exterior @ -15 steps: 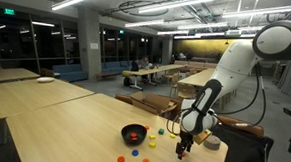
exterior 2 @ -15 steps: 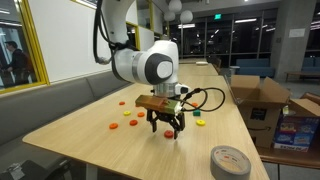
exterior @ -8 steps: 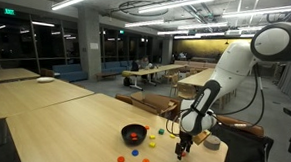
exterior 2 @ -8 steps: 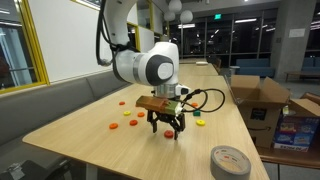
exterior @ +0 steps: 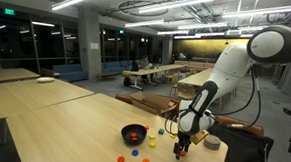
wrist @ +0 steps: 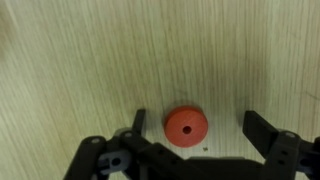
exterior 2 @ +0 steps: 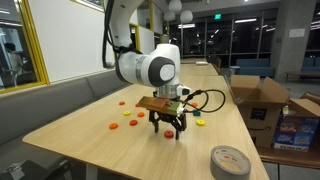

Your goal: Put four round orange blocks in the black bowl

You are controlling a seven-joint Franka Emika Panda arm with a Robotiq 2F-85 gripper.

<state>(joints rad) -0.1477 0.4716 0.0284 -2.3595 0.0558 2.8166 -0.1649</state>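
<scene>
- Orange-red: one round orange block [wrist: 186, 126], wrist view. It lies flat on the pale wooden bench [wrist: 60, 60] inside the claw [wrist: 198, 127], nearer one finger and touching neither. The claw is spread wide and empty.
- Exterior view: the claw [exterior: 182, 148] is low over the bench. The black bowl [exterior: 125, 132] stands near the claw but apart from it. Something orange shows inside; the count is unclear. A loose block [exterior: 135, 153] lies near the claw, on the bowl's side.
- Exterior view: the claw [exterior 2: 168, 130] is down at bench level. Spare blocks [exterior 2: 113, 126] lie well apart from the claw. The bowl is not seen.
- Step, as judged: lining up to grasp one block.
- Next move calls for: centring the claw on the disc, fingertips down to the bench, closing, then carrying it to the bowl.
</scene>
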